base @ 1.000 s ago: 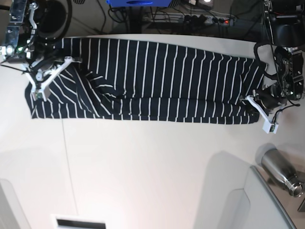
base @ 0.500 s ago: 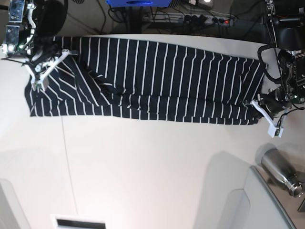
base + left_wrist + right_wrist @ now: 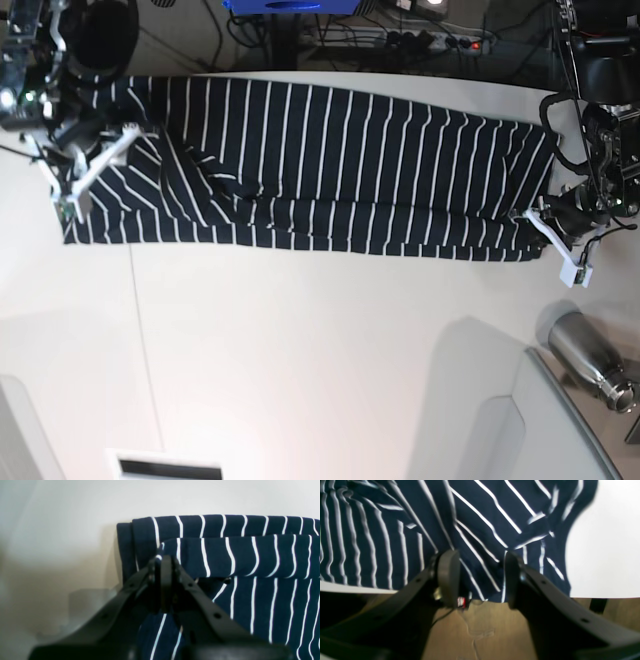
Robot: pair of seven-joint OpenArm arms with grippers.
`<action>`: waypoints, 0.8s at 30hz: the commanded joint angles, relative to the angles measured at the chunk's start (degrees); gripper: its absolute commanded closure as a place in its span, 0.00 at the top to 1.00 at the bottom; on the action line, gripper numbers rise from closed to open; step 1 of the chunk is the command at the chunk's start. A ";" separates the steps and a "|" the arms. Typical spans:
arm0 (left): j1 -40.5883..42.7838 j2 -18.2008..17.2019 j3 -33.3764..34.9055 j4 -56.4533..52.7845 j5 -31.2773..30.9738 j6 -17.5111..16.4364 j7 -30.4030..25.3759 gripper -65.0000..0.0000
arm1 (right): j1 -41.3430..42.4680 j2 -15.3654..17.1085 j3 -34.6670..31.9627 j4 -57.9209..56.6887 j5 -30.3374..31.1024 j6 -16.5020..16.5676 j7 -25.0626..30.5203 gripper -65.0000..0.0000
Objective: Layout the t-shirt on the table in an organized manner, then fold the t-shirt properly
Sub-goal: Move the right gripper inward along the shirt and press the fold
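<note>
The dark navy t-shirt [image 3: 340, 160] with thin white stripes lies stretched in a long band across the far part of the white table [image 3: 300, 350]. My right gripper [image 3: 95, 125] hovers over its far left corner. In the right wrist view that gripper [image 3: 481, 565] is open, with the t-shirt [image 3: 482, 517] below and nothing between the fingers. My left gripper [image 3: 548, 222] sits at the shirt's right end. The left wrist view shows this gripper [image 3: 162, 560] shut on a folded edge of the t-shirt [image 3: 262, 555].
A steel bottle [image 3: 585, 355] lies at the right near a grey panel [image 3: 480, 420]. Cables and a power strip [image 3: 440, 40] run beyond the far edge. Wooden floor [image 3: 482, 630] shows past the table edge [image 3: 607, 555] under the right gripper.
The right gripper has opened and let go of the shirt's left end, drifting left. The left gripper pulled slightly right earlier, stretching the shirt, and stays shut.
</note>
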 commanded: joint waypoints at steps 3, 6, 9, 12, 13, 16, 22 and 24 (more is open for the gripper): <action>-0.75 -1.24 -0.55 1.17 -0.56 -0.15 -0.91 0.00 | 6.03 0.35 -3.79 -3.38 0.74 3.51 5.46 0.15; -0.75 -1.24 -0.55 1.17 -0.56 -0.15 -0.91 0.00 | 12.72 0.26 -6.87 -11.30 0.74 4.04 6.34 0.00; -0.75 -1.24 -0.55 1.17 -0.56 -0.15 -0.91 0.00 | 18.87 -0.09 -8.89 -22.81 0.74 3.95 6.96 0.01; -0.75 -1.24 -0.63 1.17 -0.56 -0.24 -0.91 0.00 | 21.16 -1.41 -9.33 -28.00 0.56 3.60 8.19 0.00; -0.75 -1.24 -0.63 1.17 -0.56 -0.24 -0.91 0.00 | 20.89 -1.50 -9.33 -27.73 0.56 3.60 8.45 0.00; -0.67 -1.24 -0.72 1.17 -0.56 -0.24 -0.91 0.00 | 19.84 -3.08 -9.42 -26.94 0.56 3.33 7.13 0.00; -0.75 -1.24 -0.37 1.17 -0.56 -0.24 -0.91 0.00 | 14.83 -3.52 -15.92 -23.16 0.74 3.33 6.78 0.00; -0.75 -1.15 -0.37 1.17 -0.56 -0.24 -0.91 0.00 | 12.54 -3.52 -18.03 -21.41 0.74 3.33 6.78 0.00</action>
